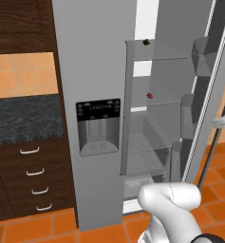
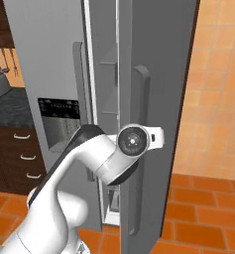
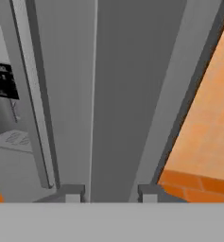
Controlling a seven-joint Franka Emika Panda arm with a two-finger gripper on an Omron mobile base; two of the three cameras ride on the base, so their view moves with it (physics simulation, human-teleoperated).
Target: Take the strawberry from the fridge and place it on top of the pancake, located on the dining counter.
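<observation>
While the right door of the tall light-grey two-door fridge (image 1: 92,71) stands swung open in the left base view, a tiny red strawberry (image 1: 150,95) sits on a middle glass shelf inside, right of the black water-dispenser panel (image 1: 98,126); a small blackish item (image 1: 145,42) lies on the shelf above.

Right base view: white arm reaches to the fridge's open door beside its long vertical handle (image 2: 141,149).

Hand view: gripper (image 3: 111,193) at the door edge, jaws apart, nothing between them.
</observation>
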